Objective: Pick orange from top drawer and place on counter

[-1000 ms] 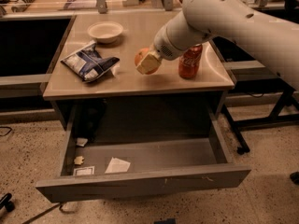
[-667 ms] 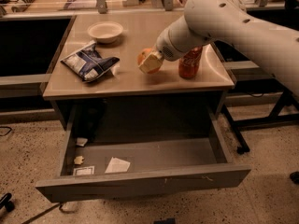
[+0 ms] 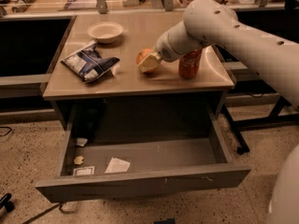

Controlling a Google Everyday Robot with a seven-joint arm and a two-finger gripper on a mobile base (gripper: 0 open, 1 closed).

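Observation:
My gripper [image 3: 148, 62] is over the middle of the beige counter [image 3: 140, 29], low above its surface or touching it. It is shut on the orange [image 3: 142, 56], whose round orange side shows to the left of the tan fingers [image 3: 152, 65]. The white arm comes in from the upper right. The top drawer [image 3: 140, 183] stands pulled open below the counter, with paper scraps [image 3: 117, 164] on its grey floor and no fruit in it.
A red soda can [image 3: 189, 64] stands just right of the gripper, partly behind the arm. A blue and white snack bag [image 3: 89, 62] lies on the counter's left part. A white bowl [image 3: 105, 31] sits at the back left. Dark shelving stands to the left.
The arm has shifted slightly to the right. The gripper has stayed over the counter's middle, and more of the orange shows at its left side.

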